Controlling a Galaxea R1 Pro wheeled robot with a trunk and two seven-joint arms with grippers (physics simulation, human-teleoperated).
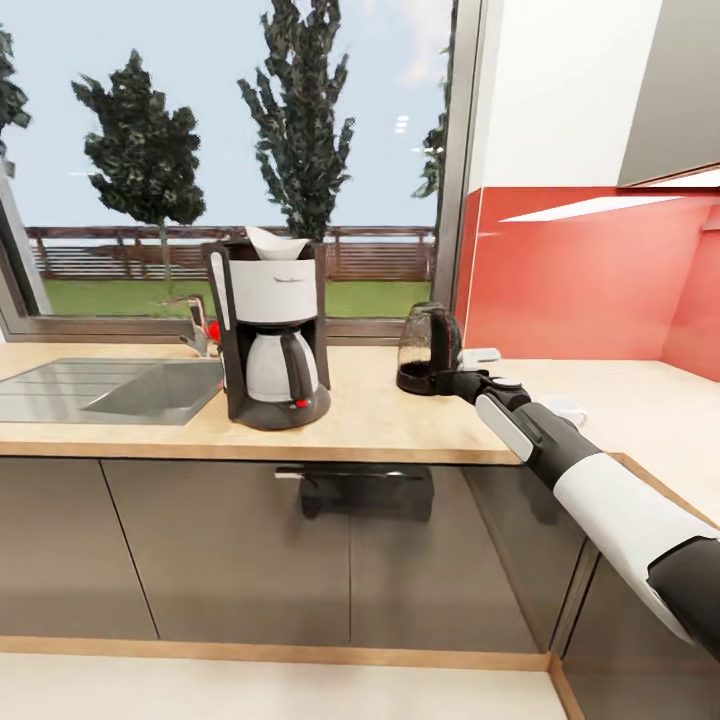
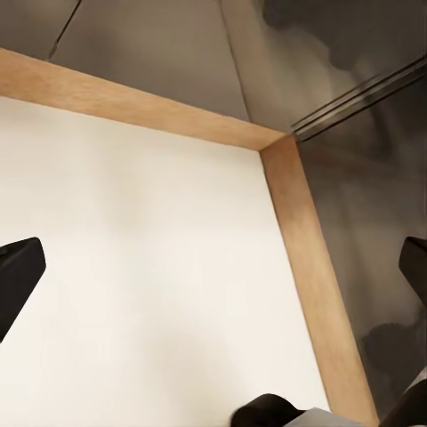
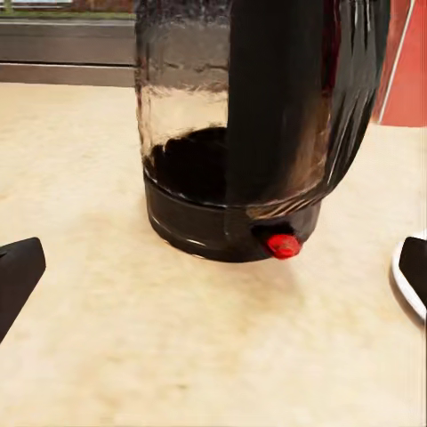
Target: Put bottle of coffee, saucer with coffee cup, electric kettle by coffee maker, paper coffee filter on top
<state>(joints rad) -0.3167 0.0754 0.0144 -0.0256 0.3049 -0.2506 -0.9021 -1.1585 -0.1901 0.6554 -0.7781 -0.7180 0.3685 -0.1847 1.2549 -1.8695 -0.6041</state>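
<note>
The coffee maker (image 1: 270,345) stands on the kitchen countertop (image 1: 370,425) beside the sink, with a white paper coffee filter (image 1: 277,243) on its top. To its right stands the electric kettle (image 1: 425,350), dark glass with a black base. My right gripper (image 1: 452,381) is open just in front of the kettle's base. In the right wrist view the electric kettle (image 3: 249,133) fills the space ahead of the right gripper (image 3: 215,267), untouched. My left gripper (image 2: 213,267) is open over the floor. The bottle of coffee and kitchen shelf are out of view.
A steel sink (image 1: 100,390) and tap (image 1: 200,325) lie left of the coffee maker. Small white pieces (image 1: 481,354) (image 1: 566,407) show right of the kettle, too hidden to name. A red backsplash (image 1: 580,280) walls the corner. Grey cabinets (image 1: 250,550) run below.
</note>
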